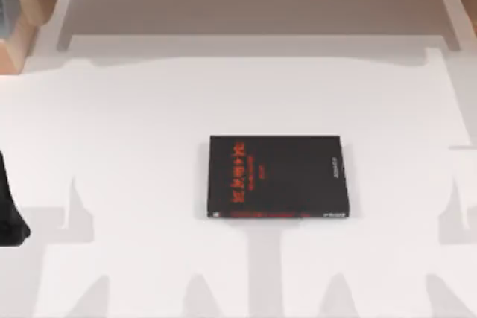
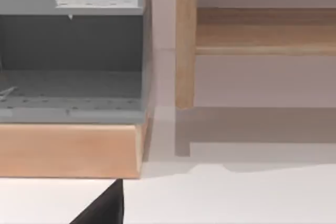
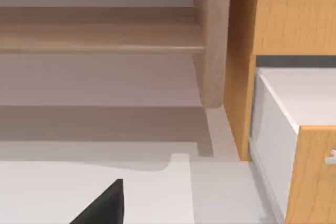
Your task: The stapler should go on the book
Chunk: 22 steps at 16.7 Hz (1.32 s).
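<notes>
Nothing done yet: the book (image 1: 277, 176) lies mid-desk with a bare cover. You must find the stapler. Left arm (image 1: 9, 214) sits at the desk's left edge; I can't tell either claw's state.

Top view looks straight down from well above on the white table (image 1: 149, 109). Both wrist views sit low over it, facing level toward the light wooden shelf rail (image 2: 265, 38) (image 3: 100, 35) along the back, their shared ground.
</notes>
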{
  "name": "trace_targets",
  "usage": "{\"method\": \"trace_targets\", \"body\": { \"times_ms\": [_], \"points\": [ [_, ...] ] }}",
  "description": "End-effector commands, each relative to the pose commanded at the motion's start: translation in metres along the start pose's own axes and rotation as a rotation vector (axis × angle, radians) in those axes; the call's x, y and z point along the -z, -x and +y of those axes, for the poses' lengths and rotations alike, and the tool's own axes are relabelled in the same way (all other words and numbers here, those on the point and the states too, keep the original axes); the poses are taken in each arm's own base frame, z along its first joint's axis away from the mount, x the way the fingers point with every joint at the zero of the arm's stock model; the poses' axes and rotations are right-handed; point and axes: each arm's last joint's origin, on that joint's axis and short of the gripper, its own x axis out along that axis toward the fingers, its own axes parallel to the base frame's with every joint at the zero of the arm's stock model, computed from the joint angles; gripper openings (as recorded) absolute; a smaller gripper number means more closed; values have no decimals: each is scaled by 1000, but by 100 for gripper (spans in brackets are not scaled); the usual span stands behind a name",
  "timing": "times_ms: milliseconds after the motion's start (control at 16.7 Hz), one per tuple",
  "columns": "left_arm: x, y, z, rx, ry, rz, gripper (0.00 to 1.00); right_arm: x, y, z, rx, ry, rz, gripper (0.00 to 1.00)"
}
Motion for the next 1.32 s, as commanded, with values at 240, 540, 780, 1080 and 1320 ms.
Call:
{"method": "trace_targets", "body": {
  "times_ms": [240, 540, 780, 1080, 1320],
  "points": [
    [0, 0, 0, 0, 0, 0, 100, -5, 0, 0, -2, 7, 25, 100],
    [0, 0, 0, 0, 0, 0, 100, -51, -9, -2, -6, 61, 212, 100],
    [0, 0, 0, 0, 0, 0, 100, -119, -48, -8, -15, 128, 433, 100],
    [0, 0, 0, 0, 0, 0, 100, -178, -161, -29, -61, 213, 760, 100],
    [0, 0, 0, 0, 0, 0, 100, -173, -256, -61, -117, 266, 1005, 100]
  ]
}}
